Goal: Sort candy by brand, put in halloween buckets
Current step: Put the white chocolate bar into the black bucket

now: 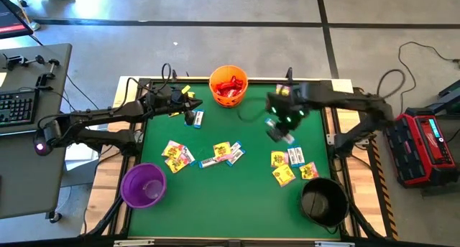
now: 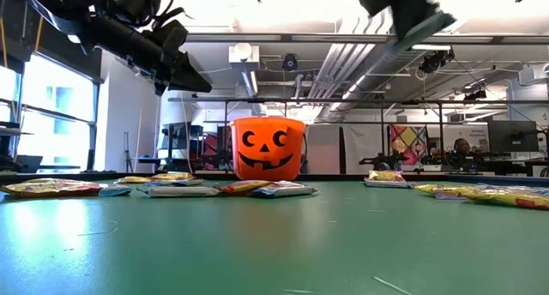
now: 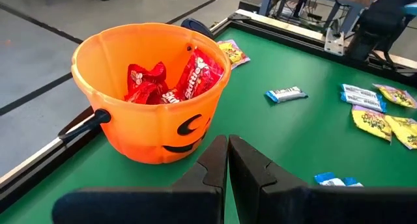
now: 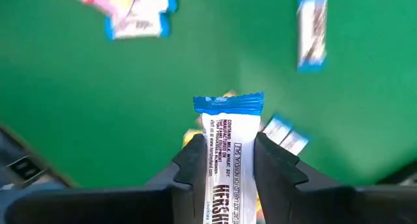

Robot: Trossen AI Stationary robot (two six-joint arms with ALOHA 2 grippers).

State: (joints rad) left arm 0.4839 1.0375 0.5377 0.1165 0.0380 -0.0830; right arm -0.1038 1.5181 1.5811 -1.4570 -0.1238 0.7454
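Observation:
My right gripper [image 4: 228, 164] hangs high over the green table's right half [image 1: 282, 127], shut on a white-blue candy bar [image 4: 228, 136]. My left gripper [image 3: 228, 155] is shut and holds nothing; it hovers beside the orange pumpkin-face bucket [image 3: 153, 87], which stands at the table's far edge [image 1: 228, 85] with red candy [image 3: 176, 84] inside. The purple bucket [image 1: 144, 185] stands at the near left, the black bucket [image 1: 323, 200] at the near right. Loose yellow and white-blue candy [image 1: 223, 154] lies flat on the table. My right gripper pinches the white-blue bar by its two long sides [image 4: 210, 160] between the two fingers. The bar lies level, and its blue crimped end [image 4: 228, 103] sticks out to the side of the fingertips. The fingers point down from above. The bar is lifted clear of the table.
Candy clusters lie at the left middle [image 1: 177, 154], centre and right [image 1: 289, 165]. One white-blue packet [image 1: 198, 118] and a yellow one [image 1: 186, 91] lie near my left gripper. A desk with a keyboard [image 1: 18, 107] stands left of the table, a red case [image 1: 425, 146] to its right.

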